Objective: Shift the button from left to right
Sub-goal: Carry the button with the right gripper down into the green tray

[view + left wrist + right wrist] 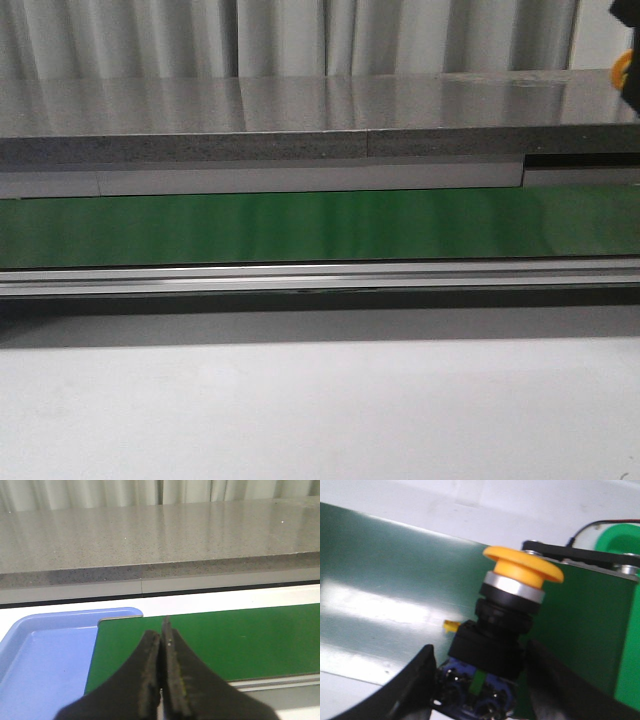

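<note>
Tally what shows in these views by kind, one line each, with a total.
Buttons: 1, the button, yellow-orange cap on a black body, between the right gripper fingers.
Trays: 2, the blue tray beside the belt's one end and the green tray beside the other.
Conveyor belts: 1, the green belt.
Grippers: 2, the right one and the left gripper, fingers together on nothing.
Total: 6
</note>
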Available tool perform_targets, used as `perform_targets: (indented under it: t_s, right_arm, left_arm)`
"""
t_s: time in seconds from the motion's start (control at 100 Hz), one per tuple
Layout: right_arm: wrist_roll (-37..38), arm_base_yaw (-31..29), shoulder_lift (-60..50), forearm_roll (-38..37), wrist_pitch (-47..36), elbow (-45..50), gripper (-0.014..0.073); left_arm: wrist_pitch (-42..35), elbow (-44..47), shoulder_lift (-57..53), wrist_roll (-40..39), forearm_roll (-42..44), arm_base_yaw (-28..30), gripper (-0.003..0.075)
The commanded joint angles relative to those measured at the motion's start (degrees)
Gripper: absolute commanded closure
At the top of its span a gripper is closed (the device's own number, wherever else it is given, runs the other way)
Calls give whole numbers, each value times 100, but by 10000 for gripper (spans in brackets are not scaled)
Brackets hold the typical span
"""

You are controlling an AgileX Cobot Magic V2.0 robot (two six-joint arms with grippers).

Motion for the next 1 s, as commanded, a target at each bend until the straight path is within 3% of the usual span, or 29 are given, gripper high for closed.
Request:
perform_targets:
  t_s: [0.0,0.39,0.69,0.99]
  right_arm:
    - [-173,-379,-254,-18,-196,-144,390]
    - [-870,-1555,-174,-13,-714,-144,387]
    - [-1410,-2064,495,55,-1131,-144,387]
    - [-1426,-2339,1317,97,-1424,-144,387]
  left_arm:
    - [-396,-149,49,-17,-79,-39,740]
    - [-396,-149,49,-17,-79,-39,740]
    - [-396,-149,49,-17,-79,-39,740]
    - [-396,-149,49,-17,-79,-39,740]
